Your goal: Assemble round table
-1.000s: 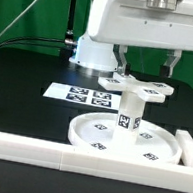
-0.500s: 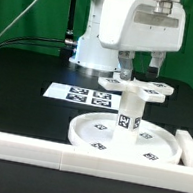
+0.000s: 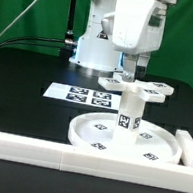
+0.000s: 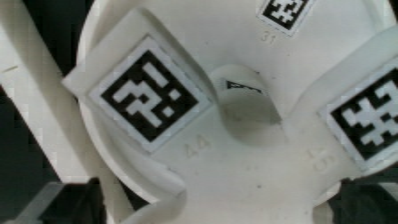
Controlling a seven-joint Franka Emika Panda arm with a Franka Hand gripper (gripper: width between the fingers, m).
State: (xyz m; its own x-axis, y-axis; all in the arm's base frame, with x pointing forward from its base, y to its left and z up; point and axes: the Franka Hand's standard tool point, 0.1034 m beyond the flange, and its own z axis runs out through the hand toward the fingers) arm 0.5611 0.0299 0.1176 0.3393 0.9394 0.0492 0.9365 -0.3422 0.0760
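Leg (image 3: pixel 129 113) is seen upright in the disc (image 3: pixel 88 134) by the front bars (image 3: pixel 35 152), foot (image 3: pixel 138 87) set on top under the gripper (image 3: pixel 133 72), fingers spread open, seating likely left; black table (image 3: pixel 26 78), marker board (image 3: pixel 79 95), green backdrop (image 3: pixel 23 2).

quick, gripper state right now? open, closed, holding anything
Gripper: right above the cross-shaped foot piece on the leg; open, no clear grasp visible.
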